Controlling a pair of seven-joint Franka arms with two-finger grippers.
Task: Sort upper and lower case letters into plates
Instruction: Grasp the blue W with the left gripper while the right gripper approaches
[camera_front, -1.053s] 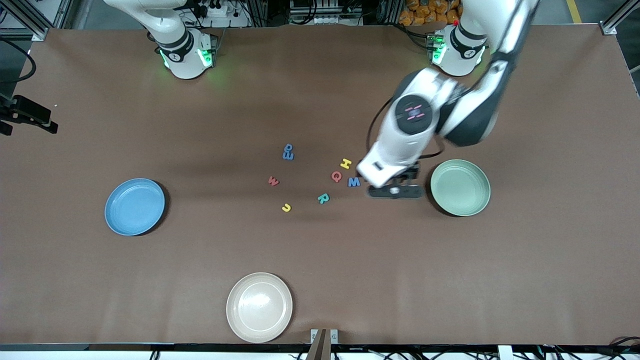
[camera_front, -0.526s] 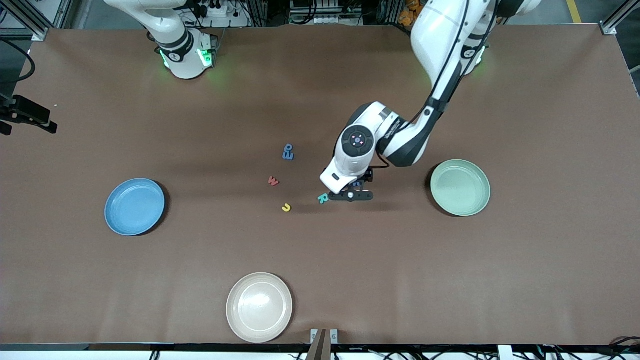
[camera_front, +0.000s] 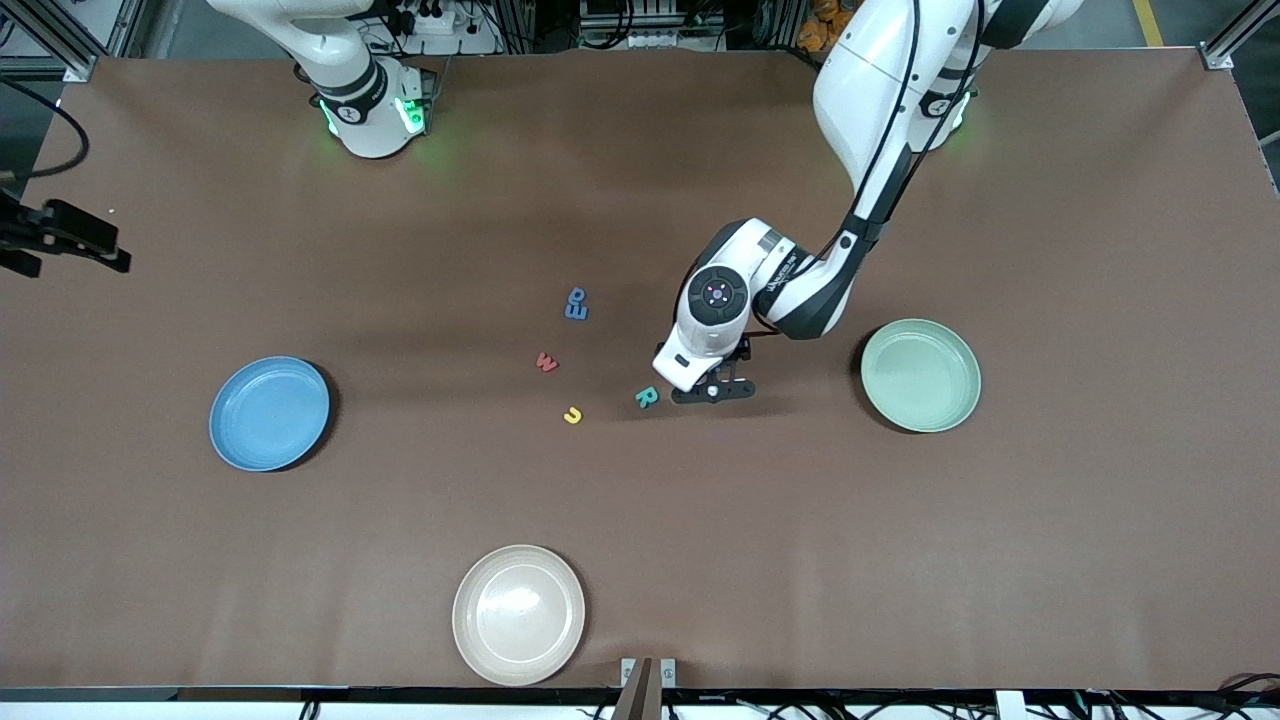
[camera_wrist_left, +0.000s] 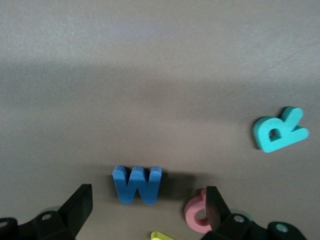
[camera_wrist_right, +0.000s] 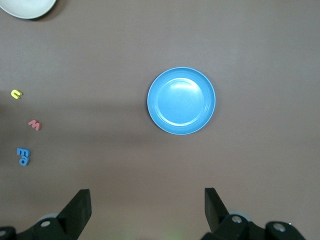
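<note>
The brown table (camera_front: 1050, 560) carries everything, and I place it all by the pale green plate (camera_front: 921, 375) at my left arm's end. The blue plate (camera_front: 269, 413) lies well apart from it toward my right arm's end, and the beige plate (camera_front: 519, 614) lies nearer to the front camera than both. My left jaws (camera_front: 712, 392) stand wide open, low over the letter cluster between the two plates, gripping nothing. My right arm is moving; my right jaws (camera_wrist_right: 147, 212) are open too, over the table near the blue plate. In the left wrist view the blue W (camera_wrist_left: 137, 184) lies flat between my fingers, its long axis across the gap. The red Q (camera_wrist_left: 196, 214) sits beside one finger (camera_wrist_left: 216, 205), and a yellow H (camera_wrist_left: 161, 235) edge shows near it. The teal R (camera_front: 646, 397) lies tilted just beside my jaws. Farther from the green plate lie the yellow u (camera_front: 572, 414), the red w (camera_front: 546, 362) and two blue letters (camera_front: 576, 303) touching.
</note>
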